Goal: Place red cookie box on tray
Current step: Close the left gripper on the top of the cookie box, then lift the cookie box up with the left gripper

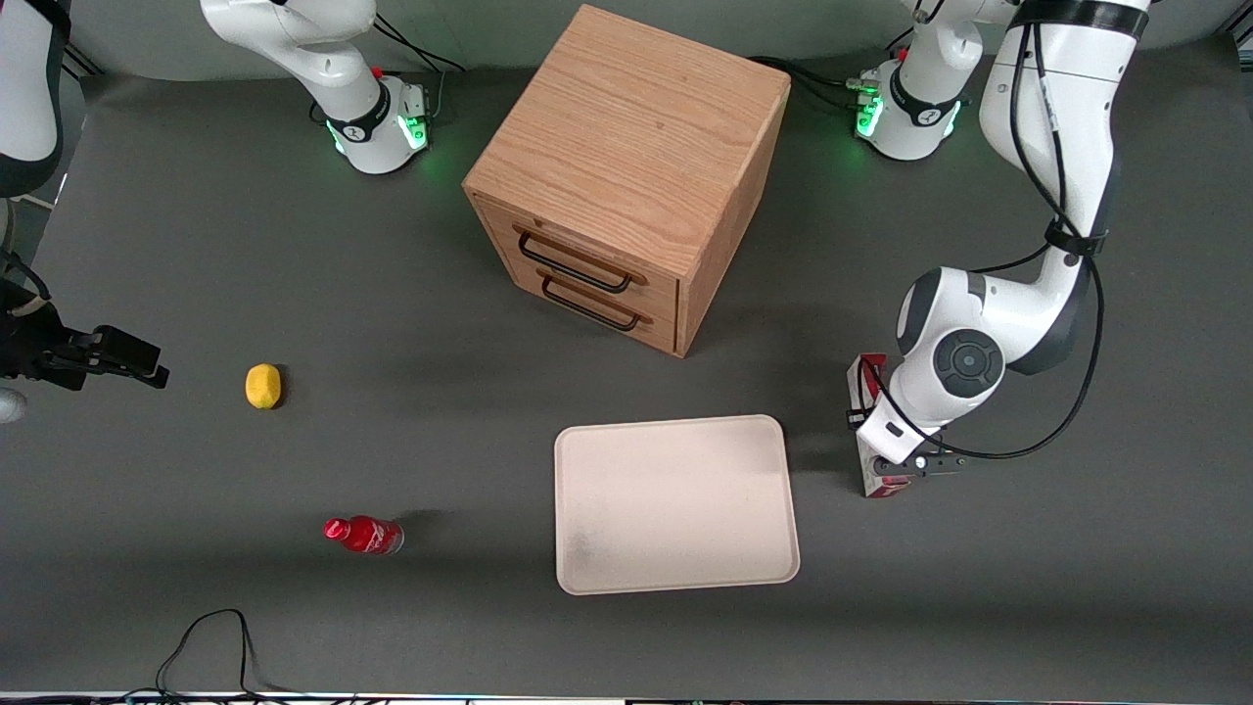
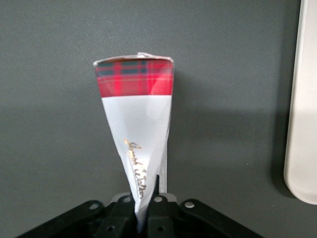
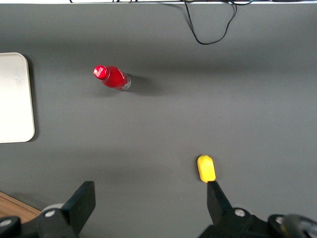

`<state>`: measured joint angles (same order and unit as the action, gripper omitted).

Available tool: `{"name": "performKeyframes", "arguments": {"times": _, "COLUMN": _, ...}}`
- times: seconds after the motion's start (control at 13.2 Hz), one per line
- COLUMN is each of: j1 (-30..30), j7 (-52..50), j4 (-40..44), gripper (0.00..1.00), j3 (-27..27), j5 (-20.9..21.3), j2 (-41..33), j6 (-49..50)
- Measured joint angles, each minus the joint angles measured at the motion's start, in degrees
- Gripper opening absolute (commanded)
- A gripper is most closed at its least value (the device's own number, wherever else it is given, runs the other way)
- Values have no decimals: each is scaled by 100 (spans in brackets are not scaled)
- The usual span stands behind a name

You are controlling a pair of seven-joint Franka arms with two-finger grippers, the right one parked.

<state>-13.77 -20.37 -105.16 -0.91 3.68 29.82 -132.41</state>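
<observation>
A dark grey table [image 1: 294, 245] carries everything, and the cream tray [image 1: 675, 504] serves as the landmark. Beside the tray, toward the working arm's end of the table and apart from its rim, sits the red cookie box [image 2: 136, 124]: a long narrow carton with a red tartan end panel and a white side bearing gold script. The gripper [image 2: 147, 206] is over the box, its fingers [image 2: 153, 191] clenched on the carton's white side. There is one wooden drawer cabinet [image 1: 626, 176] with two drawers, farther from the front camera than the tray. One lemon [image 1: 262, 385] and one small red bottle [image 1: 364, 535] lie toward the parked arm's end.
</observation>
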Motion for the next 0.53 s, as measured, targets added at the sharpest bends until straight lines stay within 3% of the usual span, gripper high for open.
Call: {"name": "performKeyframes", "arguments": {"times": 0.53, "j1": 20, "j7": -54, "j4": 1217, "gripper": 0, "j3": 16, "j5": -47, "j2": -789, "j6": 2099}}
